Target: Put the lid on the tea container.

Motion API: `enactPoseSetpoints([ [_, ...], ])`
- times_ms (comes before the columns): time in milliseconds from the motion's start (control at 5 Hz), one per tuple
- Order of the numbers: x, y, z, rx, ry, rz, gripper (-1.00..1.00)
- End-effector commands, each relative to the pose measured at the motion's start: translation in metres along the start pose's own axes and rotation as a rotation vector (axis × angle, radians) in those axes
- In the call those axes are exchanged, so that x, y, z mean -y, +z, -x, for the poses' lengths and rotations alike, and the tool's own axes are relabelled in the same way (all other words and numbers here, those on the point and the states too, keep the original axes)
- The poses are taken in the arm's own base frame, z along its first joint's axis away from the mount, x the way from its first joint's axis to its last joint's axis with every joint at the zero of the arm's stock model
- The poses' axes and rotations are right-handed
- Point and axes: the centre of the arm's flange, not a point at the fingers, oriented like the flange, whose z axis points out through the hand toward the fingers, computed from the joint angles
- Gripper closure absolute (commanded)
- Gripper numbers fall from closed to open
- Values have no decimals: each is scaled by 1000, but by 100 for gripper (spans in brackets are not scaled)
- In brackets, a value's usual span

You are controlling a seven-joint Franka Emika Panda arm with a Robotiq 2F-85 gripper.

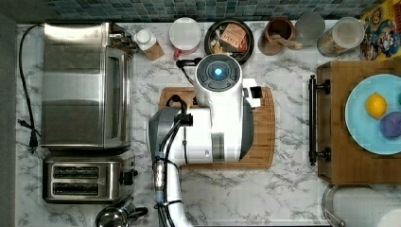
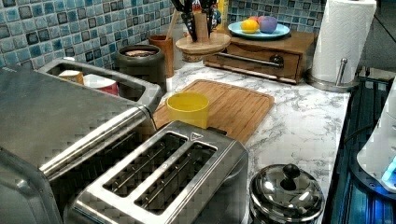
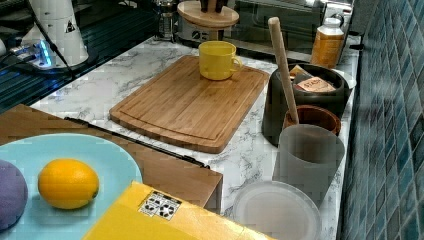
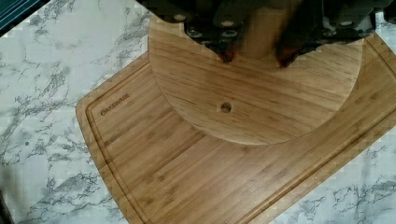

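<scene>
My gripper point(image 4: 256, 50) is shut on the central knob of a round wooden lid point(image 4: 261, 98) and holds it level in the air above the bamboo cutting board point(image 4: 187, 177). In the left view the gripper point(image 2: 200, 19) and lid point(image 2: 203, 44) hang to the right of the tea container point(image 2: 140, 63), apart from it. The tea container point(image 1: 229, 39) is a round black tin standing open by the tiled back wall, with paper packets showing inside. The right view shows it point(image 3: 305, 97) beside the board, and the lid point(image 3: 207, 13) farther off.
A yellow mug point(image 3: 217, 60) stands on the board's corner near the toaster point(image 2: 159, 177). A brown cup with wooden utensils point(image 1: 279, 35) and a frosted cup point(image 3: 307, 160) stand on the same side of the tin. A toaster oven point(image 1: 85, 85), kettle point(image 2: 286, 193), paper towel roll point(image 2: 343, 39) and fruit plate point(image 1: 373, 113) ring the counter.
</scene>
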Motion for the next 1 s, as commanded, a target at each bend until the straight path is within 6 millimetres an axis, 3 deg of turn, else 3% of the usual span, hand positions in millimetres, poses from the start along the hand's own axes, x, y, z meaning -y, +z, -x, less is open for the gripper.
enactPoseSetpoints([
  [200,-2,-6,2,-10,0,-8,100],
  [600,-7,-14,-6,-109,35,-85,100],
  [800,-9,-31,-11,-178,25,-166,100],
  [1000,-8,-62,-16,-247,25,-222,100],
])
